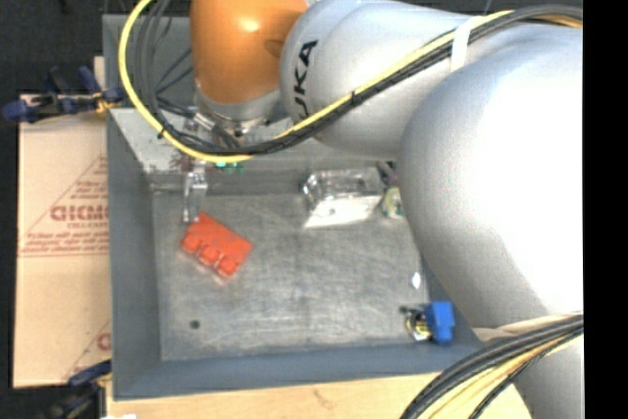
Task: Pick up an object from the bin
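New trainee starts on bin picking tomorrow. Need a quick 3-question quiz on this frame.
1. True or false: the red block lies against the bin's right wall.
2. What sits in the view's lower right corner of the bin? A) clear packet B) blue thing C) red block
3. Fill in: the thing closest to the jaws is the ____.
Key: 1 false, it lies in the left half. 2 B; the clear packet lies by the far wall. 3 red block.
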Controlling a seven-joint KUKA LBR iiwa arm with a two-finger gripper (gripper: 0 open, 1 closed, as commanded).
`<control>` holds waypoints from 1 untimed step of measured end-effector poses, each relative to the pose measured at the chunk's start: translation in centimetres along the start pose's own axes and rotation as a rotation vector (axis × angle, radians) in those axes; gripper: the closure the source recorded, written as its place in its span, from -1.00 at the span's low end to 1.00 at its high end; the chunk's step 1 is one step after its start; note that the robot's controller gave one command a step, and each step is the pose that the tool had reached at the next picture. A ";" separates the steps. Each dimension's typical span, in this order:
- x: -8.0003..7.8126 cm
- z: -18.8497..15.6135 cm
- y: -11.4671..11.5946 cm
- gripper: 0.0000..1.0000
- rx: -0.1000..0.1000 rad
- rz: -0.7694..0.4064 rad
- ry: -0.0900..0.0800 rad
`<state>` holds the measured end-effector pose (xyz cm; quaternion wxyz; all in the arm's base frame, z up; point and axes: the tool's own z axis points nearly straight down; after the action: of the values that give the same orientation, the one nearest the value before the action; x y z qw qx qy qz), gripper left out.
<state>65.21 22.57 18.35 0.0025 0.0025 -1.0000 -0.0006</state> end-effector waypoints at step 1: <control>12.0 5.1 -5.5 -1.00 0.003 -0.044 0.003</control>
<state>53.24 16.97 13.26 0.0041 0.0244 -0.9997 0.0007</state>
